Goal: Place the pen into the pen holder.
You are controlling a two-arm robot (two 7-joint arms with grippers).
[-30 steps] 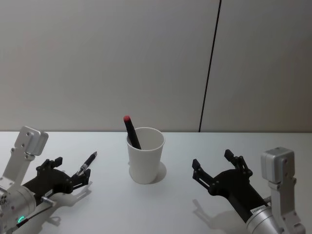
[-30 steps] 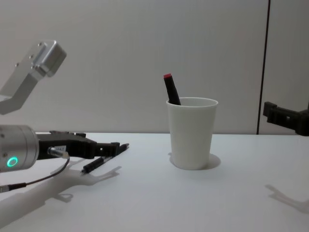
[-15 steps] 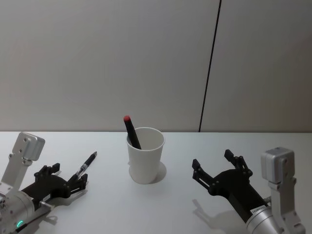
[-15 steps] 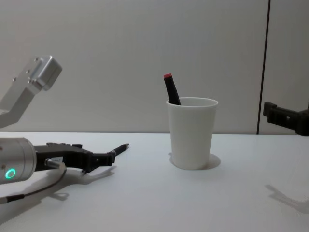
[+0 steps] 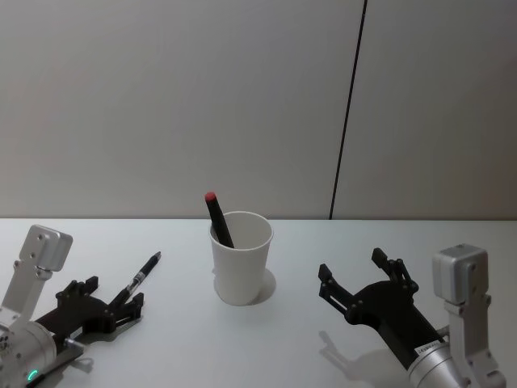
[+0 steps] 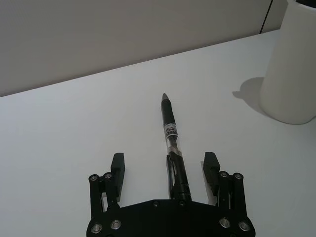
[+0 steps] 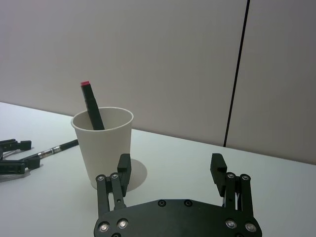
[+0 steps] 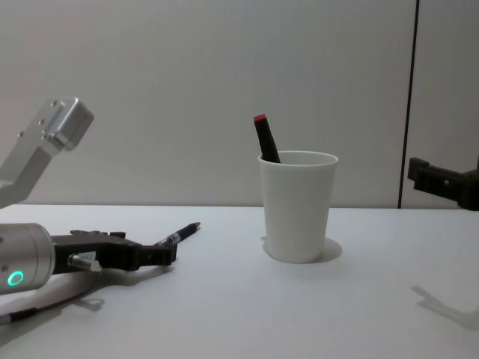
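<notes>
1. Straddling the back end of the slim black-and-silver pen [image 6: 170,133], the left gripper [image 6: 164,159] sits spread wide. The pen lies flat on the white tabletop [image 5: 186,339], left of the plain white paper cup [image 5: 241,263].
2. Best play, I'd say: ease forward, centre the barrel, pinch at mid-length.
3. Right gripper [image 5: 350,265] idles, spread, near the right edge.
4. Since a second ago the left gripper has lowered a little; pen unmoved.
</notes>
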